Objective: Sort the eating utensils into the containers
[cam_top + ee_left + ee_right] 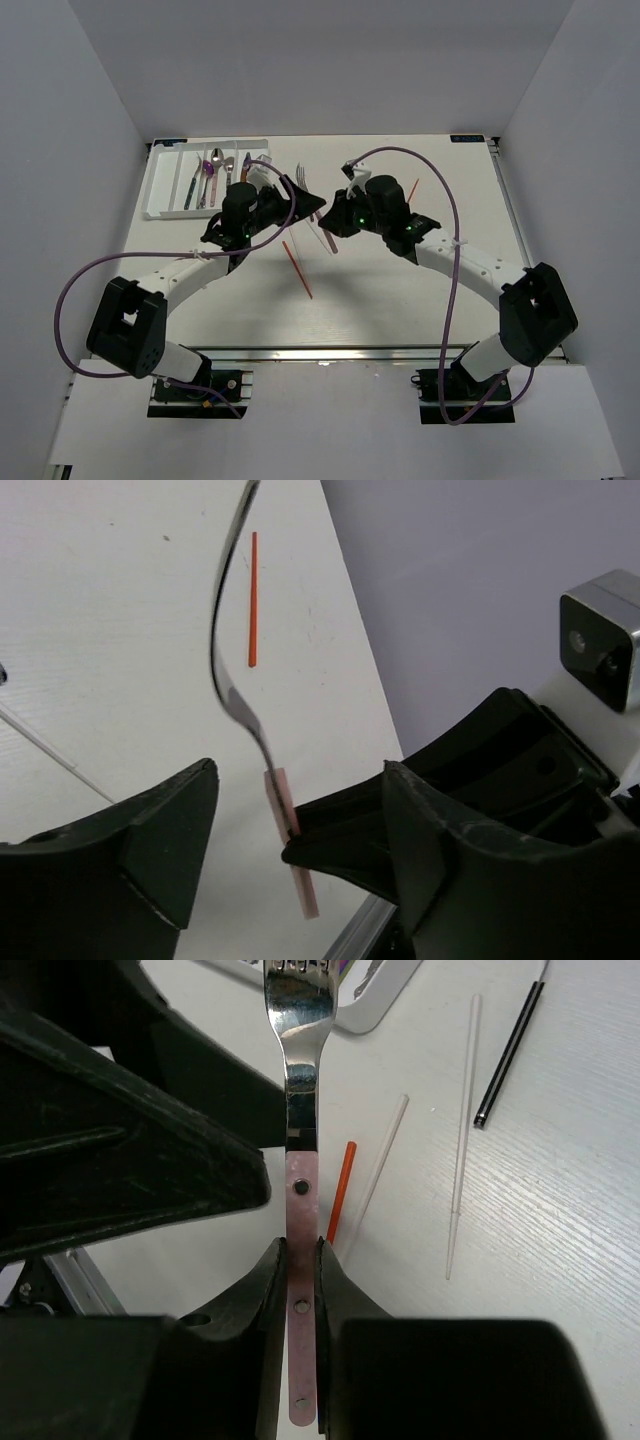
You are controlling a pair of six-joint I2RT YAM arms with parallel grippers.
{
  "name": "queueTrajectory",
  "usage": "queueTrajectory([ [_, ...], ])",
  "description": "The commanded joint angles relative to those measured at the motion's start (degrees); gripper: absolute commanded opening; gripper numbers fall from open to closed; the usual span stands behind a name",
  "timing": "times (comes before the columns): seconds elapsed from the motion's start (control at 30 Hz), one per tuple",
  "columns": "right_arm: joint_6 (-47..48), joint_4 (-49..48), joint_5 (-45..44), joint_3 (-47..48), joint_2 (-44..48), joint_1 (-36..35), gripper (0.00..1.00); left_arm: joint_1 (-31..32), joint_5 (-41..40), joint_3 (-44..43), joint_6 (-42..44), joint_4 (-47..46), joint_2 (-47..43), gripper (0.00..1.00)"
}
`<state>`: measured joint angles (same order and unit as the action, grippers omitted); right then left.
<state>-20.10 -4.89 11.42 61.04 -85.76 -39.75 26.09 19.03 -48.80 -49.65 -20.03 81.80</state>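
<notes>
Top view: the two arms meet at mid-frame above the worktop (400, 300), a fork (301, 178) between them; the white tray (160, 205) sits upper left.
Left wrist view: the left claw (300, 785) stands spread either side of the fork's pink handle.
Right wrist view: the right claw (302, 1260) pinches that handle, tines toward the top edge.

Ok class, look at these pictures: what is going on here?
The right gripper is shut on the pink handle of a fork, holding it out between the two arms. The left gripper is open, with a finger on either side of the fork but not gripping it, so this looks like a handover. The tray at the far left already holds a few pieces, while chopsticks lie loose on the table.
</notes>
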Motion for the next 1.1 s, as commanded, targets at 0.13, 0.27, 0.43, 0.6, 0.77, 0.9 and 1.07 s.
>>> queueTrajectory([
  [0.13, -2.8, -4.6, -2.0, 2.7, 0.2, -1.6, 0.0, 0.1, -0.5, -2.5, 0.6, 0.8, -0.3, 0.39],
  [0.27, -3.2, -5.0, -1.4, 4.3, -1.7, -2.4, 0.0, 0.1, 1.3, -4.4, 0.6, 1.0, 1.7, 0.38],
  [0.43, -3.1, -5.0, -1.9, 5.5, -2.4, -2.7, 0.0, 0.1, 1.5, -4.8, 1.3, 1.7, 2.4, 0.43],
  [0.6, -2.8, -5.5, -2.4, 5.5, -2.9, -2.7, 0.0, 0.1, 0.9, -6.7, 3.1, 5.3, 3.1, 0.0],
  [0.77, -6.3, -11.6, -0.4, -2.3, 0.8, 1.1, 0.89, -2.0, -13.2, -19.3, 17.8, 26.6, 4.0, 0.0],
  [0.9, -8.3, -12.4, -0.2, -10.5, 7.3, 10.6, 0.89, -9.6, -29.7, -30.5, 33.4, 40.0, 9.0, 0.0],
  [1.07, -3.5, -9.6, -1.2, -17.8, 16.0, 15.8, 0.89, -20.4, -34.7, -46.8, 49.0, 45.0, 23.5, 0.0],
])
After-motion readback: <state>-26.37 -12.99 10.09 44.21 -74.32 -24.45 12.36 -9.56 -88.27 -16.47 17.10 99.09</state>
